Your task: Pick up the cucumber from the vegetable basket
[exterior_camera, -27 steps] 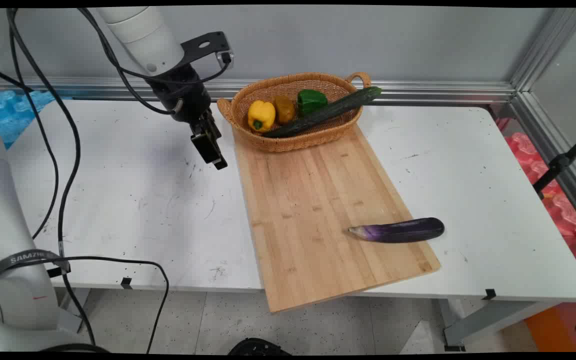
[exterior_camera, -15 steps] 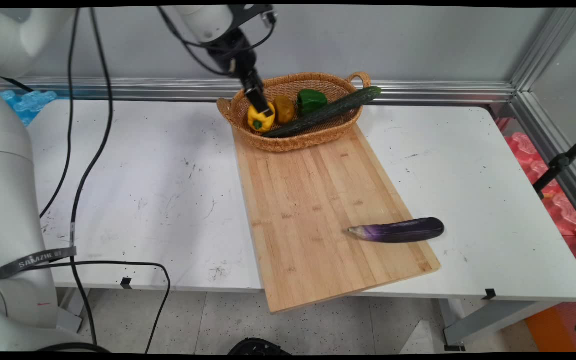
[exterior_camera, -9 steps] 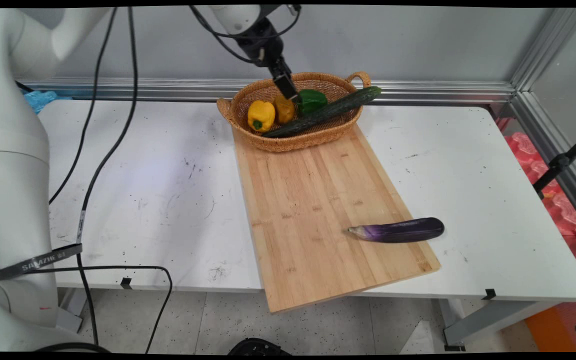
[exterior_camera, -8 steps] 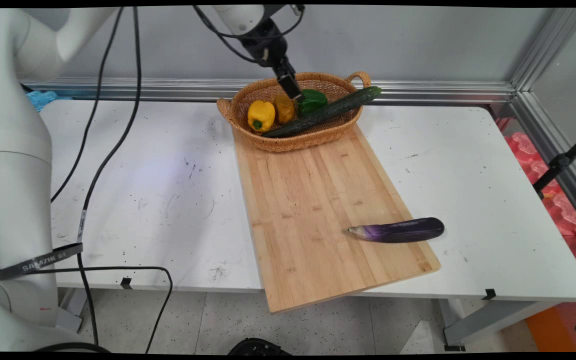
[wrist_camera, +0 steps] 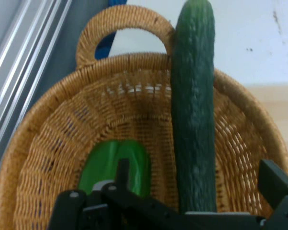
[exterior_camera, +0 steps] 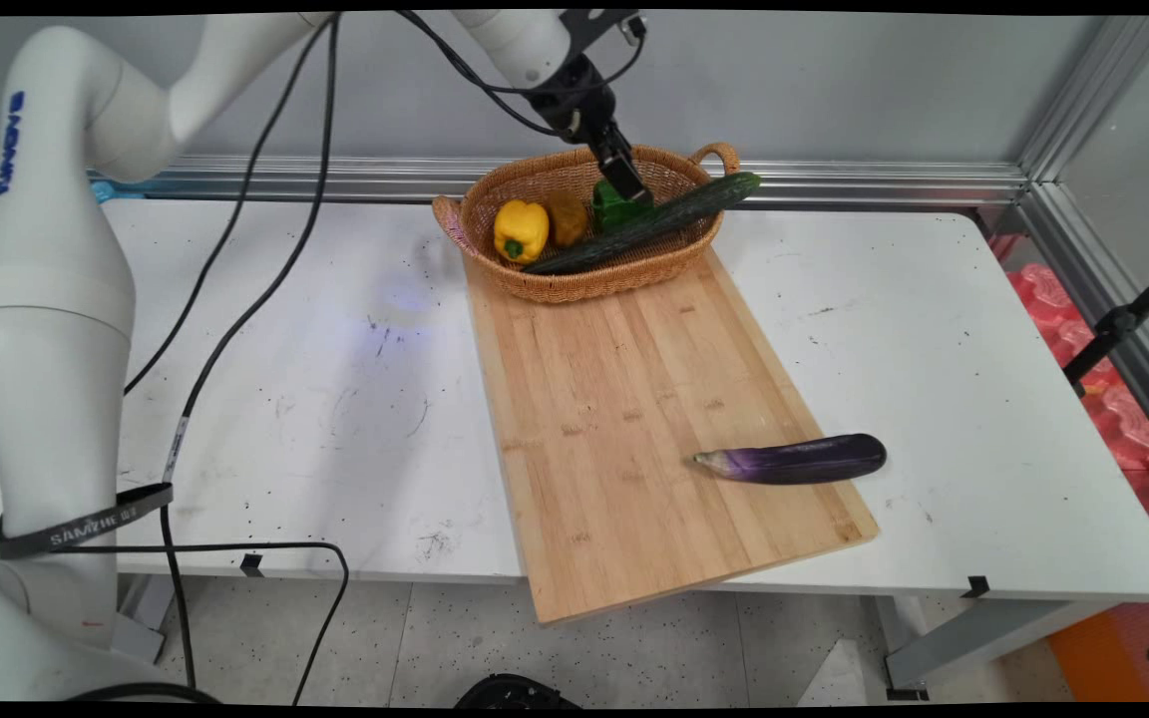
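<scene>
While the white bench takes up most of the main view, a long wooden cutting board lies across its middle, running from the far side to the near edge, where its near end juts past the bench. At the board's far end sits a woven wicker basket with a handle at each end, its near wall resting on the board. A long dark green cucumber lies slantwise in the basket, its right end sticking out over the rim toward the right-hand handle. On the near right part of the board a purple eggplant lies on its side, its dark end reaching past the board's right edge. Inside the basket, from left to right, are a yellow bell pepper, a brownish vegetable just beside it, and a green bell pepper on the far side of the cucumber. The black claw hangs over the basket's far part, directly above the green bell pepper and close to the cucumber. In the hand view its fingers stand apart, one on each side of the cucumber, with the green bell pepper low between the linkage and the basket wall; they grip nothing.
</scene>
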`<action>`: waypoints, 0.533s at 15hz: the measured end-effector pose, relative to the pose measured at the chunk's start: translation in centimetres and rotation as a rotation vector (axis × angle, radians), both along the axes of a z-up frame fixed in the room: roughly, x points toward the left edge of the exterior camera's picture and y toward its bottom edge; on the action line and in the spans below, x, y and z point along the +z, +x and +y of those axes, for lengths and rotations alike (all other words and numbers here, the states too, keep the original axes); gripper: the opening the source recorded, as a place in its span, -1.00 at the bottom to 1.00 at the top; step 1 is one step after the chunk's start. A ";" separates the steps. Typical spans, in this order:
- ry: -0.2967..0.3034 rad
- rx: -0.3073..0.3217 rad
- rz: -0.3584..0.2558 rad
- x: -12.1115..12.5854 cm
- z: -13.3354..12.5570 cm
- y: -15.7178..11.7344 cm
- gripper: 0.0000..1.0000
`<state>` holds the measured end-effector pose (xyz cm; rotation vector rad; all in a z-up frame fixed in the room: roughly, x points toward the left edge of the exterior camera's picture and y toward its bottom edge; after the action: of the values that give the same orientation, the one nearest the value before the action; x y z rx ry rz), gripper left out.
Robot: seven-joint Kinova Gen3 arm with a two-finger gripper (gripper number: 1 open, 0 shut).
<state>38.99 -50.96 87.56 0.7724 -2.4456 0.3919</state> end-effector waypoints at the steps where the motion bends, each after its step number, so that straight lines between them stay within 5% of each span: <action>1: -0.001 -0.001 0.005 -0.3 -0.2 -0.1 1.00; 8: -0.024 -0.017 0.029 -3.3 -1.9 -1.2 1.00</action>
<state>37.74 -52.90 84.22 0.7417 -2.4151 0.3996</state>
